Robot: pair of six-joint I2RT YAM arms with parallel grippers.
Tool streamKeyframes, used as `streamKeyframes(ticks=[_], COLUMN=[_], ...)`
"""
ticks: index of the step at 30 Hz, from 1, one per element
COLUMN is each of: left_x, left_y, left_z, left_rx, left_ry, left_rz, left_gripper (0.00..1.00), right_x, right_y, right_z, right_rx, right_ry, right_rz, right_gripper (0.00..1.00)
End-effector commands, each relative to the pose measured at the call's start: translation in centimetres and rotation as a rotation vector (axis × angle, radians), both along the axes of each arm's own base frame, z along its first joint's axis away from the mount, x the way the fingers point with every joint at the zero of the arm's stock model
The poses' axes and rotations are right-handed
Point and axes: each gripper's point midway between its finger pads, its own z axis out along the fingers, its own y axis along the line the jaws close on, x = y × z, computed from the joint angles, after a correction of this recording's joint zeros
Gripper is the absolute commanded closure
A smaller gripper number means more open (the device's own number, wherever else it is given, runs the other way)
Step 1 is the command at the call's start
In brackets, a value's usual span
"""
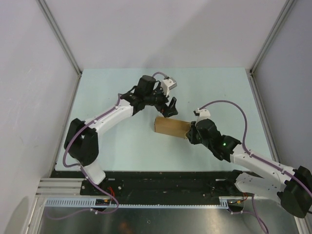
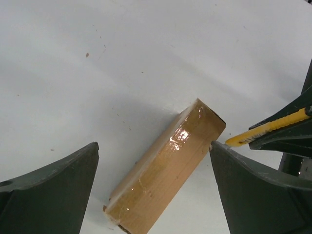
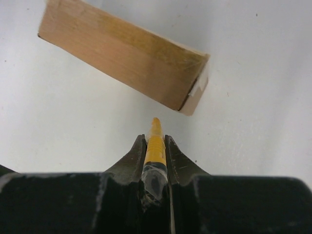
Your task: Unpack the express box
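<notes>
Right at the middle of the desk (image 1: 122, 146) lies the box (image 1: 170, 126), flat, its lid shut and sealed with glossy clear tape (image 2: 183, 136) along its top. In the overhead view its long side runs left to right, tilted a little, with one arm's end effector at its right end and the other's beyond its far long side.

Just off the box's right end is the right end effector (image 1: 192, 130), its fingers clamped on the knife (image 3: 155, 141). The yellow knife body sticks out past the fingertips and points at the box's right end. In the right wrist view a thin strip of bare desk shows between the knife tip and the box's near corner, so the two are just beside each other and not touching.

Just beyond the box's far side, toward its left half, is the left end effector (image 1: 170, 107). Its fingers (image 2: 48, 190) are spread wide and hold nothing. In the left wrist view the box (image 2: 165, 170) sits between them, and the knife (image 2: 268, 127) comes in from the right. Whether either finger touches the box, I cannot tell.
</notes>
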Motion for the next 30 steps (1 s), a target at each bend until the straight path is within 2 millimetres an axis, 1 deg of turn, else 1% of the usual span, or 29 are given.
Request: streamKeyframes(ticks=[1, 2, 3, 5, 7, 8, 10, 11, 14, 18, 22, 23, 25, 26, 27, 29, 30], left_x=[-0.2, -0.6, -0.9, -1.8, -2.1, -2.9, -3.7, -4.3, -4.9, -5.0, -4.8, -4.6, -4.4, -4.0, -3.8, -3.6, -3.4], left_y=[-1.8, -2.4, -2.7, -3.6, -3.9, -4.4, -4.5, -4.8, -5.0, -4.7, -4.6, -4.5, -4.5, -4.2, -4.1, -4.0, -4.0], left_z=[-0.5, -1.5, -2.0, -3.8, -5.2, -5.8, -7.1, -7.3, -7.9, -8.6, -9.9, -10.2, -10.9, -11.5, -11.6, -12.2, -12.2], left_rx=[0.006, 0.018, 0.024, 0.051, 0.097, 0.111, 0.147, 0.16, 0.181, 0.203, 0.256, 0.271, 0.296, 0.326, 0.338, 0.362, 0.365], left_ry=[-0.057, -0.041, -0.042, -0.031, -0.051, -0.054, -0.074, -0.084, -0.094, -0.097, -0.11, -0.118, -0.124, -0.135, -0.14, -0.146, -0.151], left_rz=[-0.116, -0.136, -0.157, -0.193, -0.206, -0.232, -0.259, -0.273, -0.287, -0.283, -0.268, -0.257, -0.248, -0.231, -0.222, -0.212, -0.21], left_gripper=[0.03, 0.03, 0.04, 0.05, 0.05, 0.04, 0.03, 0.03, 0.03, 0.04, 0.06, 0.07, 0.09, 0.09, 0.12, 0.15, 0.18], right_x=[0.3, 0.5, 0.8, 1.3, 2.1, 2.4, 3.3, 3.7, 4.5, 5.2, 5.0, 4.8, 4.2, 3.9, 3.3, 2.8, 2.3], right_y=[-0.4, -0.5, -0.9, -1.4, -2.2, -2.5, -3.1, -3.3, -3.6, -3.4, -3.6, -3.8, -4.0, -4.1, -4.2, -4.4, -4.7], right_z=[0.0, 0.0, -0.2, -0.2, -0.2, -0.2, 0.0, -0.1, 0.0, 0.2, 0.5, 1.0, 1.1, 1.4, 2.1, 3.0, 3.9], right_rx=[0.041, 0.042, 0.039, 0.039, 0.041, 0.044, 0.057, 0.058, 0.074, 0.1, 0.119, 0.13, 0.135, 0.142, 0.16, 0.173, 0.19], right_ry=[0.015, 0.015, 0.018, 0.016, 0.01, 0.008, -0.002, -0.003, -0.01, -0.02, -0.013, -0.019, -0.005, -0.007, -0.014, -0.032, -0.052], right_rz=[-0.037, -0.046, -0.065, -0.092, -0.128, -0.144, -0.171, -0.182, -0.199, -0.201, -0.209, -0.211, -0.208, -0.205, -0.193, -0.178, -0.17], right_gripper=[1.0, 1.0, 1.0, 1.0, 1.0, 1.0, 1.0, 1.0, 1.0, 1.0, 1.0, 1.0, 1.0, 1.0, 1.0, 1.0, 1.0])
